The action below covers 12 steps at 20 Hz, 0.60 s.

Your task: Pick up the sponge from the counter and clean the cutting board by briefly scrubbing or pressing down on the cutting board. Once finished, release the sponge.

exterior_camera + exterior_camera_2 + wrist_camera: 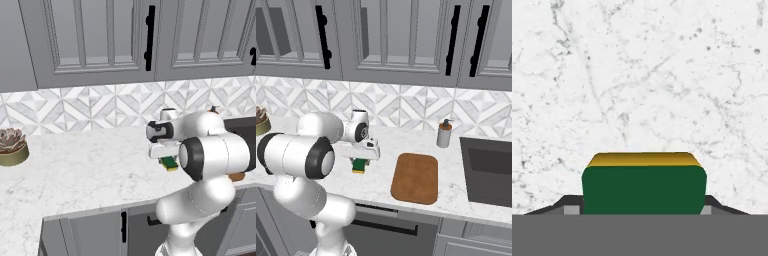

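Pinching the sponge (643, 187) on the counter (85, 170), your gripper (643, 207) has its grasp, so you must lift, then scrub the cutting board (416, 177) to the right.

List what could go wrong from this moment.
1. The gripper straddles the sponge with its fingers at the two ends; a soft block may squash or slip free when lifted.
2. The board lies off to the side, so the sponge could drop on the counter on the way over.
3. The soap bottle stands just behind the board; a wide scrub might knock it.
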Tool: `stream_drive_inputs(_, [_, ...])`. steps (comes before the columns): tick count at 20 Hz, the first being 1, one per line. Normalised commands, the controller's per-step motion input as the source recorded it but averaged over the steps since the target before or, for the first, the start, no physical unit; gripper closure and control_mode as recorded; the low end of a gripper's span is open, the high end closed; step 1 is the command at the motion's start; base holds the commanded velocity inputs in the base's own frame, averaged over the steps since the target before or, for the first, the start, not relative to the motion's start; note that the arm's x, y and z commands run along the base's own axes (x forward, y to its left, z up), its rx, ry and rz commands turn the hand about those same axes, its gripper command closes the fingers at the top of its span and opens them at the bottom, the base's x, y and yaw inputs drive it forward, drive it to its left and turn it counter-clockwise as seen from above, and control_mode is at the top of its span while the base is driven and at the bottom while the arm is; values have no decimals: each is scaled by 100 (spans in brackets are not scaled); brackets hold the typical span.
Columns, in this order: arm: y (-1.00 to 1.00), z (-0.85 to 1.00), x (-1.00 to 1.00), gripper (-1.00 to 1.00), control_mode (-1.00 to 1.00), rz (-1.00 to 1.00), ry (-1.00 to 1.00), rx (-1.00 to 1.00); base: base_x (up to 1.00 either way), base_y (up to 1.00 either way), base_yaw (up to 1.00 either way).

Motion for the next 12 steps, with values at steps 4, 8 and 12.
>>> stream_drive_inputs(4, [-11, 12, -1, 100, -100, 0, -6, 3, 0, 0, 0])
stream_drive_inputs(8, [-31, 9, 8, 100, -100, -1, 10, 1, 0, 0, 0])
stream_drive_inputs(12, [-61, 22, 48, 100, -100, -5, 14, 0, 0, 0, 0])
